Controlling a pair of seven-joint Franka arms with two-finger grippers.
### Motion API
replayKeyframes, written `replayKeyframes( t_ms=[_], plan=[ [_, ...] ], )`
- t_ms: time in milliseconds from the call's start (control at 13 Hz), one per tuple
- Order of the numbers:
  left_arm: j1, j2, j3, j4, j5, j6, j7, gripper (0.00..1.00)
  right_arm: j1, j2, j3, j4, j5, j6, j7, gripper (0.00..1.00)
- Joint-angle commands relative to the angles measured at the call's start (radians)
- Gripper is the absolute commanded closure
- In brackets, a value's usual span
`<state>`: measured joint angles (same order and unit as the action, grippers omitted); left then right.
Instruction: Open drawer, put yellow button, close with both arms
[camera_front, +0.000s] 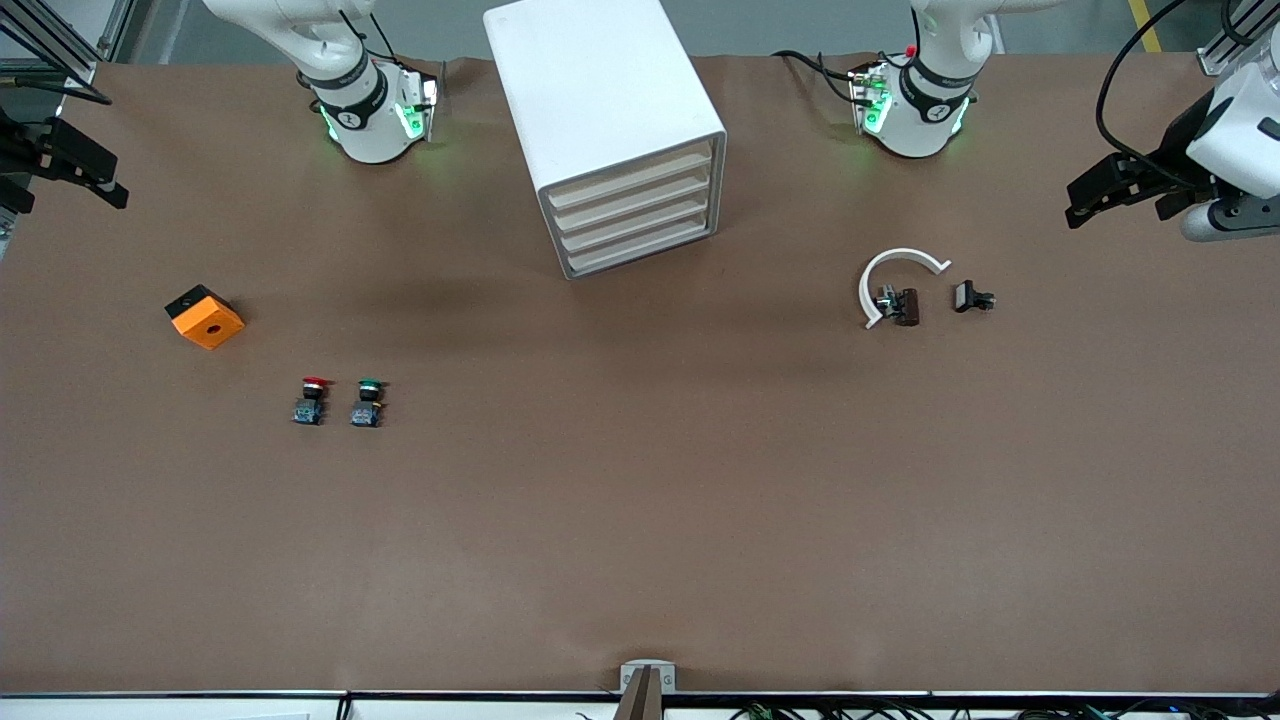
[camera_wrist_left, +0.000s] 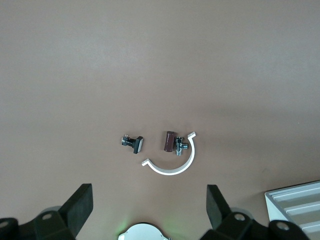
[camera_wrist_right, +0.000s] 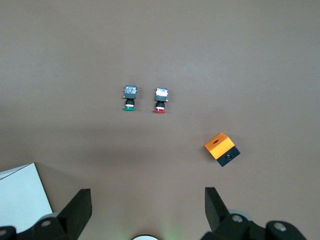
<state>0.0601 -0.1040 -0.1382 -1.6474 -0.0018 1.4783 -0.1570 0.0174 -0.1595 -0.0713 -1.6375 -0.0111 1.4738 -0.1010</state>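
The white cabinet (camera_front: 590, 90) stands between the two arm bases. Its top drawer (camera_front: 630, 180) is shut, flush with the three lower drawers. The yellow button is in view. My left gripper (camera_front: 1075, 205) is open and empty, held up over the left arm's end of the table. In the left wrist view it (camera_wrist_left: 149, 192) looks down on small parts and a corner of the cabinet (camera_wrist_left: 295, 205). My right gripper (camera_front: 110, 185) is open and empty, held up over the right arm's end of the table, and it also shows in the right wrist view (camera_wrist_right: 148, 192).
A red-capped button (camera_front: 313, 400) and a green-capped button (camera_front: 368, 402) stand side by side. The yellow button, an orange square block (camera_front: 205, 317), lies toward the right arm's end. A white curved piece (camera_front: 895, 275), a brown part (camera_front: 905, 305) and a black part (camera_front: 970, 297) lie toward the left arm's end.
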Motion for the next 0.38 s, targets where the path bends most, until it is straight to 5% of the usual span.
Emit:
replayKeyframes(
  t_ms=[0,308],
  plan=[
    [0.003,0.003,0.0,0.021,0.003,-0.022,-0.002,0.0,-0.007,-0.012,0.01,-0.005,-0.01,-0.001,-0.009,0.0],
    [0.003,0.003,0.002,0.029,0.003,-0.036,-0.074,0.0,-0.007,-0.012,0.01,-0.005,-0.01,0.0,-0.009,0.0]
  ],
)
